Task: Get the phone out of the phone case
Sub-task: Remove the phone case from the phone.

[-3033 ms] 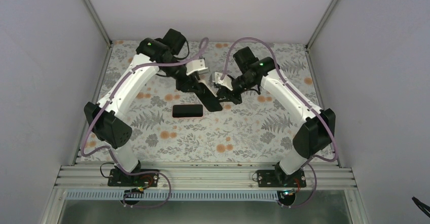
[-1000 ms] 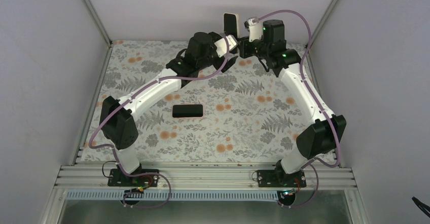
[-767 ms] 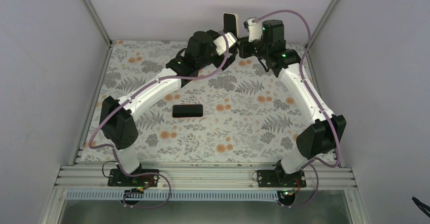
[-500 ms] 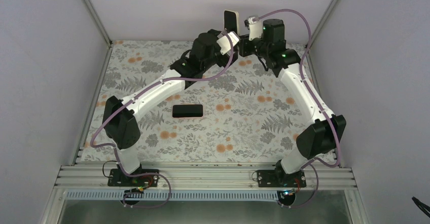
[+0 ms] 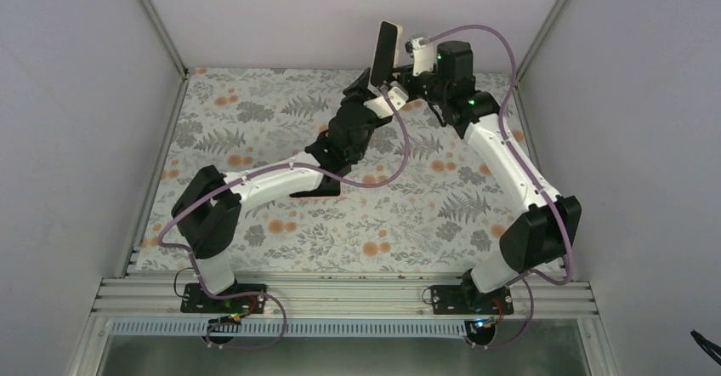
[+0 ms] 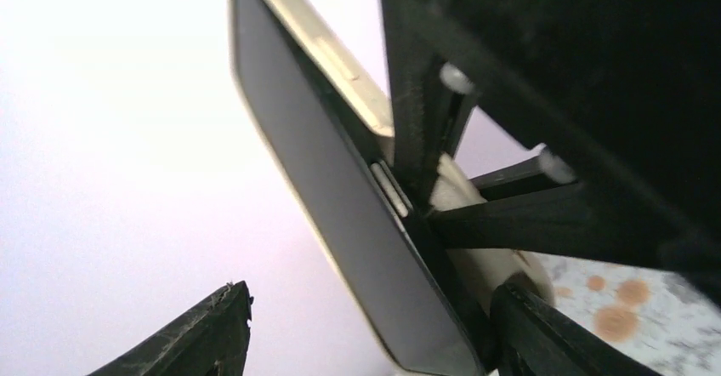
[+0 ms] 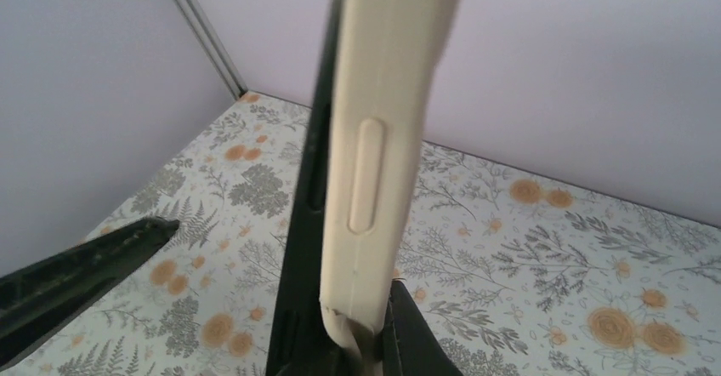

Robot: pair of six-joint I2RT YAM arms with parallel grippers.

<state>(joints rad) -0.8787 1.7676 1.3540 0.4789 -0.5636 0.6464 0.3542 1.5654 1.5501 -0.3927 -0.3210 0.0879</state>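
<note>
The phone (image 5: 384, 53), dark screen in a cream case, is held tilted high over the back of the table. My right gripper (image 5: 401, 78) is shut on its lower part. In the right wrist view the case (image 7: 383, 121) is edge-on, with the phone's black side (image 7: 316, 163) beside it and my right gripper (image 7: 357, 329) clamped on both. My left gripper (image 5: 378, 97) is open around the phone's lower end. In the left wrist view the phone's screen (image 6: 332, 197) and lower end sit between the spread fingers of my left gripper (image 6: 370, 295), close to the right finger (image 6: 544, 342).
A flat black slab (image 5: 330, 192) lies on the floral table mat (image 5: 425, 214), mostly hidden under my left forearm. The cell's back wall stands right behind the phone. The left gripper's far finger (image 7: 85, 282) shows in the right wrist view.
The phone went from low over the table to high at the back. In the last second my left wrist swung toward the front, turning the gripper to point at the phone's lower end, and the phone tilted.
</note>
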